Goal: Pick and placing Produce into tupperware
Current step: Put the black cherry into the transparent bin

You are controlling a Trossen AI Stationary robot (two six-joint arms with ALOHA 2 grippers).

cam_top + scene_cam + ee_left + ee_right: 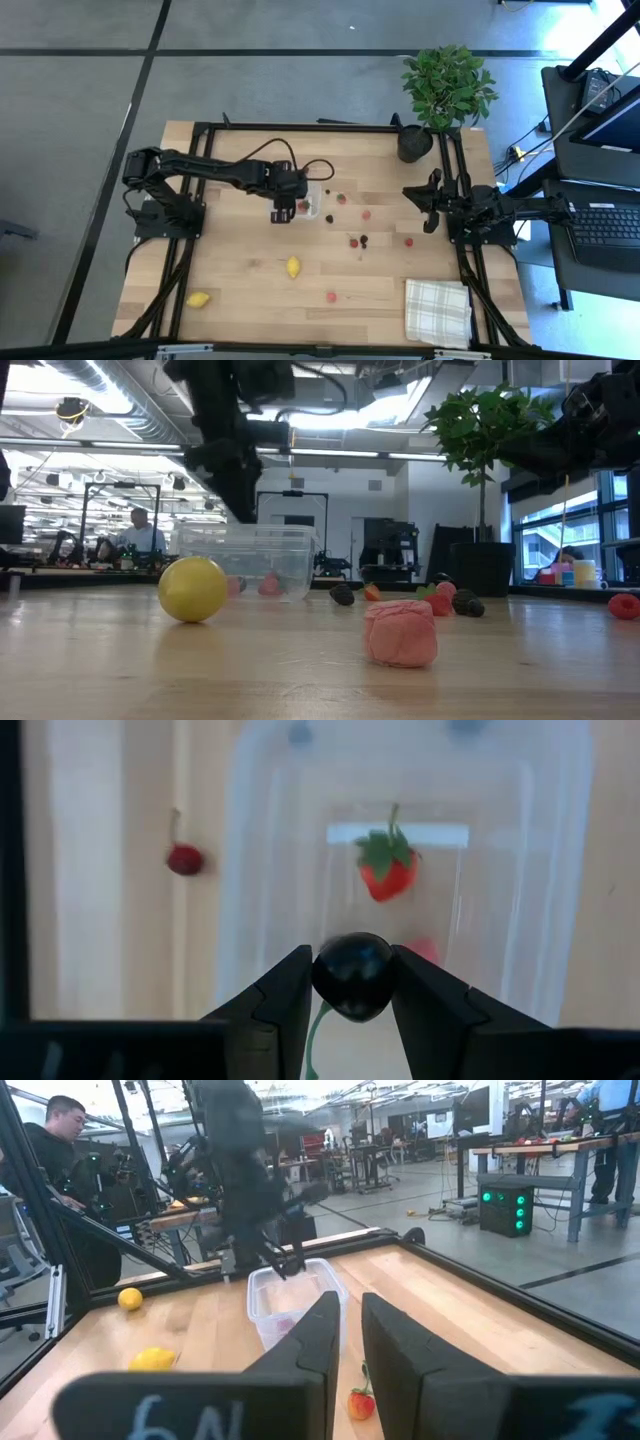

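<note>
**Dark berry held over the clear tub**

Jaws of the left gripper [352,982] are clenched on a dark round berry [352,976], with one finger on each side of it. In the left wrist view the berry hangs directly above the open tub [400,780], and a green stem shows under it between the fingers. Inside the tub lies a red strawberry [387,867] with green leaves, and one more reddish piece is partly hidden behind a finger. A small red cherry [184,859] lies on the wood just beside the tub, outside its wall.

From above, the left arm reaches from the left side of the table [240,290] to the tub near the middle. Other small red and dark pieces lie scattered to the right of the tub. One lemon [293,267] lies nearer the front edge, below the tub, and a second lemon [198,299] lies at the front left corner. A checked cloth [437,310] rests at the front right corner, and a potted plant [445,90] stands at the far right corner.

The right gripper [347,1348] waits at the right side of the table, well apart from the tub. Its jaws are closed, only a thin slit shows between them, and they grasp nothing.

A person sits in the room behind the table.
</note>
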